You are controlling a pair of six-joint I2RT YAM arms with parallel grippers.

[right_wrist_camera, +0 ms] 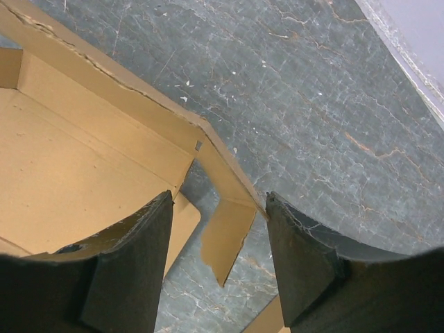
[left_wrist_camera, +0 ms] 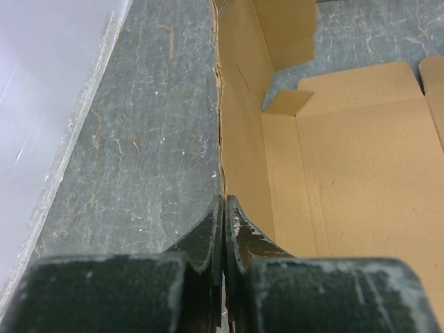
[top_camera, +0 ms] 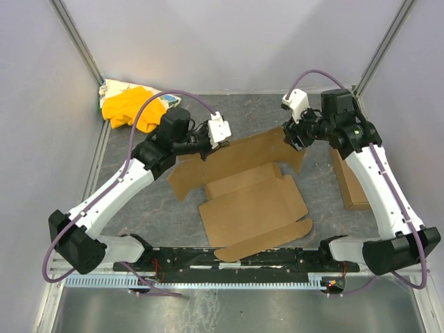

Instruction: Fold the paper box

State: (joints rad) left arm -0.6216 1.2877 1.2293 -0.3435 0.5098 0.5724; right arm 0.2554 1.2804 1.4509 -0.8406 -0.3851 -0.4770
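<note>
The paper box [top_camera: 250, 198] lies unfolded in the middle of the table, its far panel lifted into a slanted wall. My left gripper [top_camera: 209, 147] is at the far left end of that wall. In the left wrist view the left gripper [left_wrist_camera: 223, 202] is shut on the thin raised edge of the paper box [left_wrist_camera: 243, 139], which runs straight up from between the fingertips. My right gripper [top_camera: 295, 137] is at the wall's far right corner. The right gripper [right_wrist_camera: 218, 201] stands open there, and a small torn corner flap [right_wrist_camera: 225, 236] of the box hangs between its fingers, by the right fingertip [right_wrist_camera: 274, 205].
A yellow cloth bundle [top_camera: 128, 107] lies in the far left corner. A smaller brown cardboard rectangle [top_camera: 347, 180] rests at the right beside the right arm. Grey walls enclose the table on three sides.
</note>
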